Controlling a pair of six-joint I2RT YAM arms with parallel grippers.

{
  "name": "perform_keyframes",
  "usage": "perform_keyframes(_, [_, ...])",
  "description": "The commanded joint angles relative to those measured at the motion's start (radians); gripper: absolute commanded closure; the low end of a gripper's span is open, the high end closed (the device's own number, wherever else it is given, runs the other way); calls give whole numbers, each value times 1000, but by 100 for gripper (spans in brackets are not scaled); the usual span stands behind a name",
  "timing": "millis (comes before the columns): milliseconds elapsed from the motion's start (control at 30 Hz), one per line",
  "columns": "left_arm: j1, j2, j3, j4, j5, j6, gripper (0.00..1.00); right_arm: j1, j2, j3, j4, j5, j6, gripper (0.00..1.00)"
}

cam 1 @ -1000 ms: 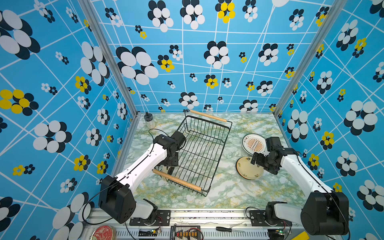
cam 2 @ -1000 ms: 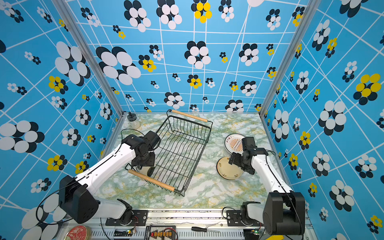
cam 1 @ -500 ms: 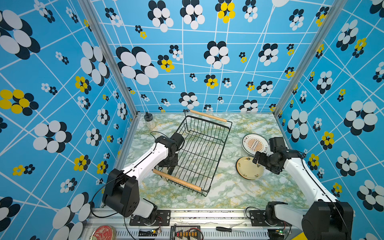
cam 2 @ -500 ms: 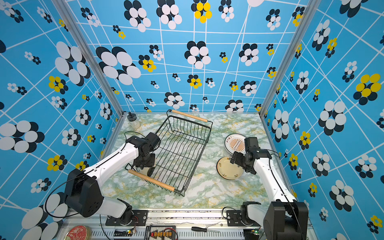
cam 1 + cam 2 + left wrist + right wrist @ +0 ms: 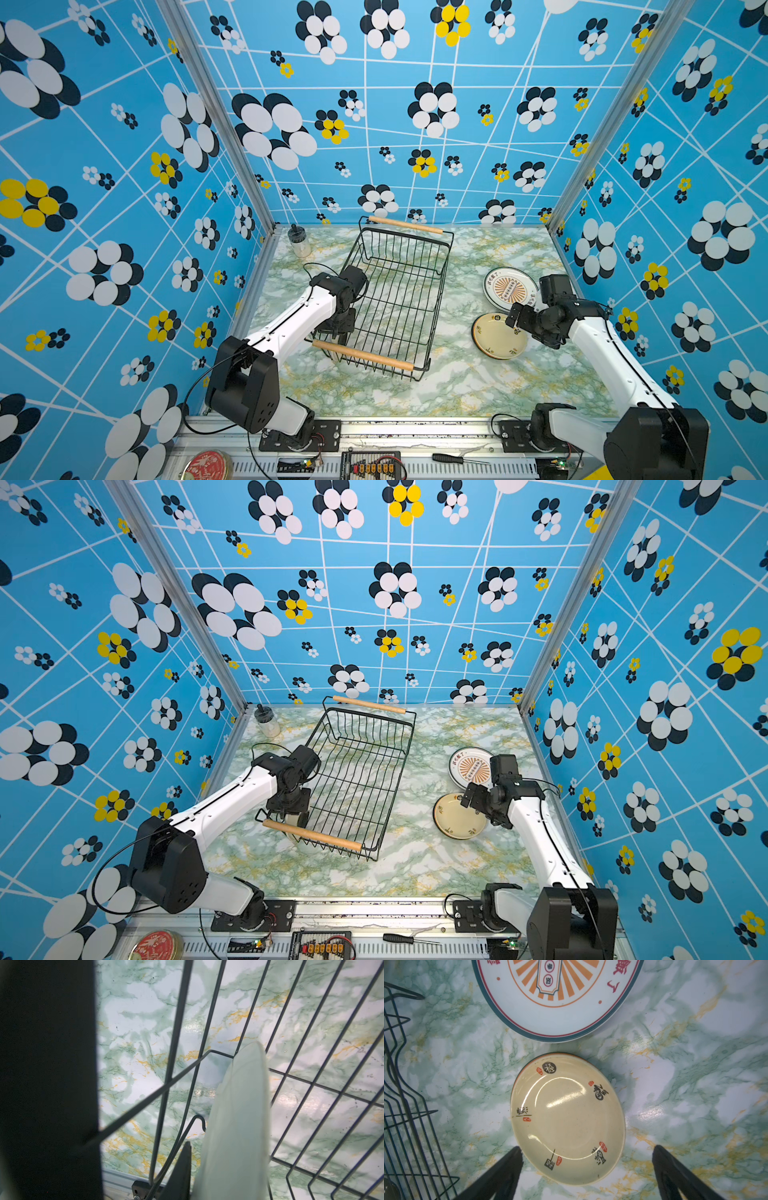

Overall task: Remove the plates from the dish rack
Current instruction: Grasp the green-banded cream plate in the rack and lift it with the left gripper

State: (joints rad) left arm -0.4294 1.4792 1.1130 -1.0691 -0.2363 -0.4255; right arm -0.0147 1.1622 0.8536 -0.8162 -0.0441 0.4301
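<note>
The dish rack (image 5: 432, 316) (image 5: 395, 771), black wire with two wooden handles, lies left of the table's middle. One pale plate (image 5: 239, 1126) (image 5: 298, 820) stands on edge in its near-left corner. My left gripper (image 5: 338, 328) (image 5: 291, 808) reaches down there and is shut on that plate's rim. One dark finger (image 5: 182, 1167) lies against the plate; the other is hidden behind it. Two plates lie on the table at the right: a cream plate (image 5: 496, 340) (image 5: 457, 820) (image 5: 566, 1120) and a white printed plate (image 5: 509, 289) (image 5: 469, 766) (image 5: 556, 991). My right gripper (image 5: 517, 318) (image 5: 469, 796) (image 5: 586, 1151) hovers open over the cream plate's edge, holding nothing.
A small jar (image 5: 299, 241) stands in the far-left corner by the rack. Patterned walls close the table on three sides. A red tin (image 5: 205, 467) and a screwdriver (image 5: 453, 458) lie on the front rail below the table's edge.
The left jaws have closed on the pale plate in the rack's near-left corner. The right gripper has stayed open and has barely moved.
</note>
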Motion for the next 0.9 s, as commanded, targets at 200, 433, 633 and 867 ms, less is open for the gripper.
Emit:
perform_keyframes(200, [10,-17,45,-50,11,-13,89,-5,-11,-8,-10,-39,-6,1])
perform_keyframes(433, [8,-26,82,-79,11,-3,92,-5,-14,-6,-8,-45,-4,1])
perform_keyframes(633, [-8,-25,115,-98,9,3,94,-5,-16,-5,-6,-45,-7,1])
perform_keyframes(867, [-78,-12,267,-185,2,-14,96,-6,-25,19,-26,-9,-23,1])
